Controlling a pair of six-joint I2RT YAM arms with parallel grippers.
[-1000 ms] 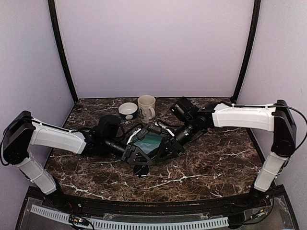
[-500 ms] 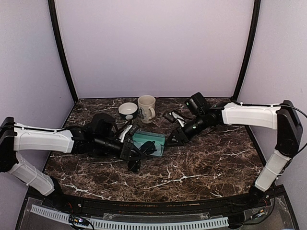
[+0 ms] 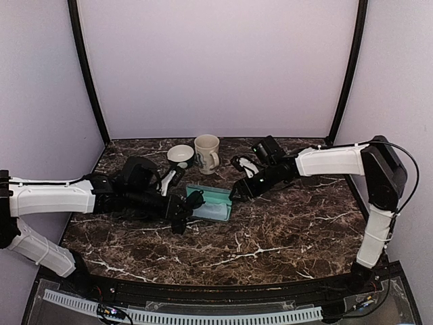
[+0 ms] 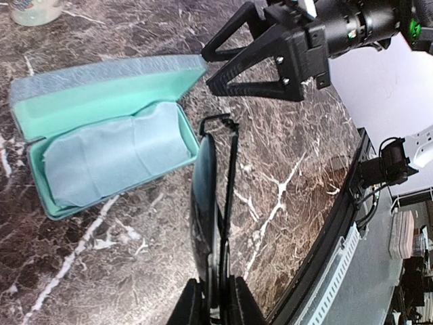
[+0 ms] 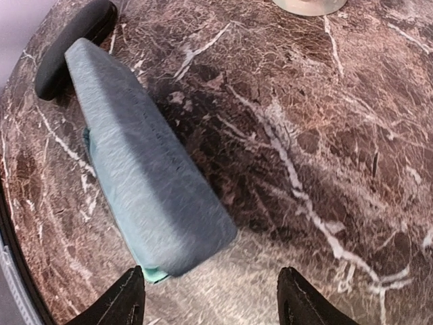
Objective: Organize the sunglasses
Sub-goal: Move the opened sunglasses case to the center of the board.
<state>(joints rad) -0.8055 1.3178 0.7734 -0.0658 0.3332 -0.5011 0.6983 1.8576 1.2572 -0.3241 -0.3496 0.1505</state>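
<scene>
left arm (image 3: 54, 196) low, reaching toward centre | left gripper (image 4: 216, 308) pinching black wire-framed sunglasses (image 4: 203, 196) | right arm (image 3: 331, 162) extended toward centre | right gripper (image 5: 216, 298) jaws spread wide

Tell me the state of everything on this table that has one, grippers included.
sunglasses: folded, gripped at the middle, next to the hard case
hard case: open, lid up, only a cloth inside
mug: upright
bowl: upright
left gripper: shut on the sunglasses
right gripper: open, empty, by the hard case's lid
</scene>
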